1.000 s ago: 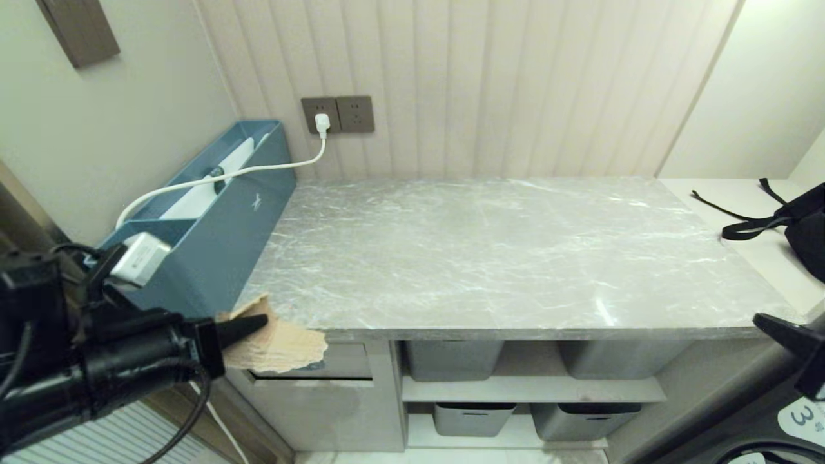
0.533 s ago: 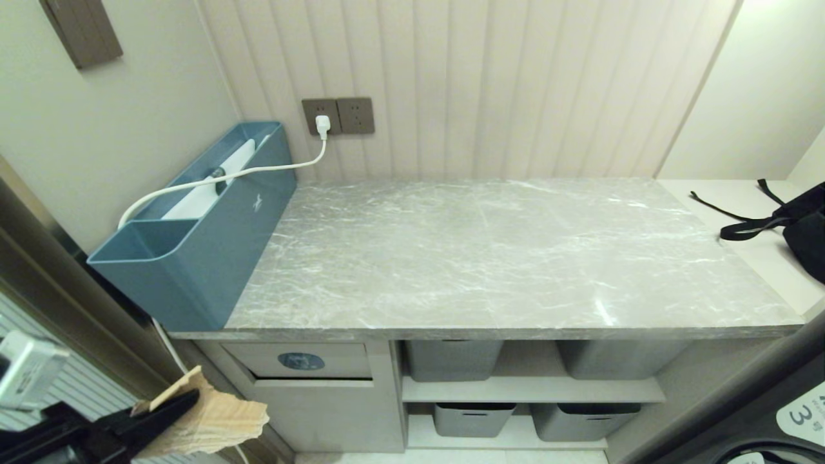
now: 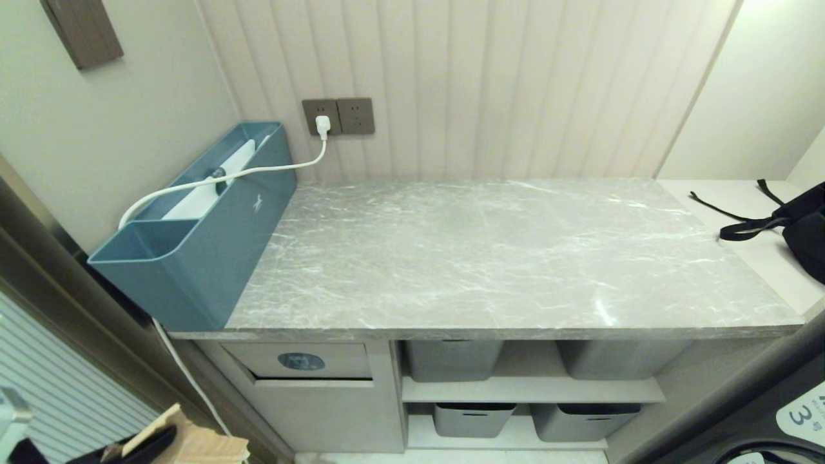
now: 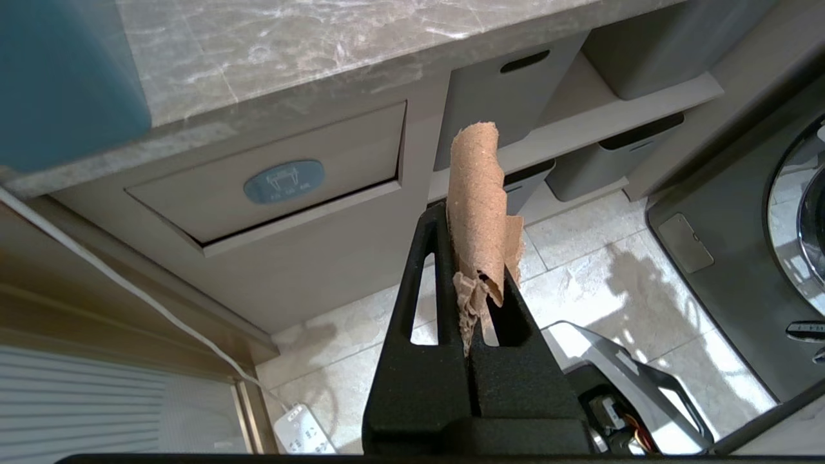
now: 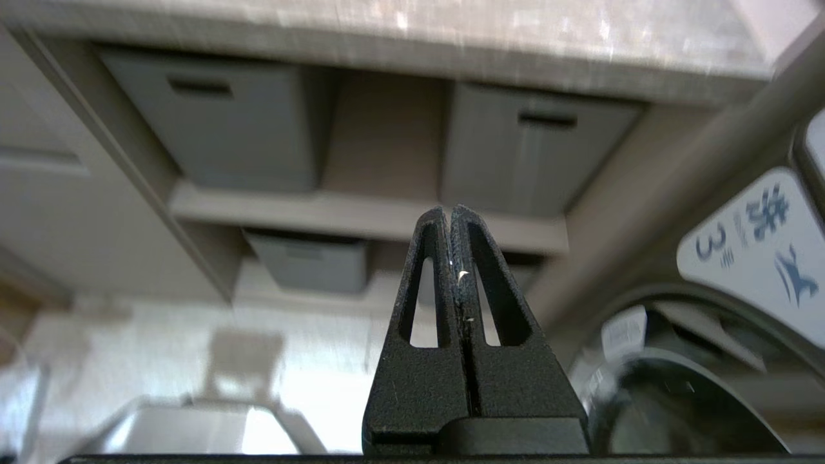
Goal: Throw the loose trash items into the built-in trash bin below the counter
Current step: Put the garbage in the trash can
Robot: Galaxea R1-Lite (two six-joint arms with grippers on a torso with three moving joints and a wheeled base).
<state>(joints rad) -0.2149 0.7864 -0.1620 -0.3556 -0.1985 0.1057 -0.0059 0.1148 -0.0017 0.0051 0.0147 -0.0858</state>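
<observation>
My left gripper sits low at the head view's bottom left corner, shut on a torn crumpled brown cardboard scrap. The left wrist view has the scrap standing up rolled between the black fingers, away from the cabinet. The built-in trash bin flap with its blue oval sticker lies under the left end of the grey marble counter. The flap stands tilted with a dark gap along its lower edge. My right gripper is shut on nothing, low before the shelves, and out of the head view.
A big teal-blue box with a white cable stands at the counter's left end. Grey baskets fill the shelves right of the bin. A black strap and bag lie at far right. A washing machine and a floor power strip are nearby.
My left gripper has moved with the cardboard scrap from in front of the bin flap to the bottom left corner. The right gripper has left the head view's right edge.
</observation>
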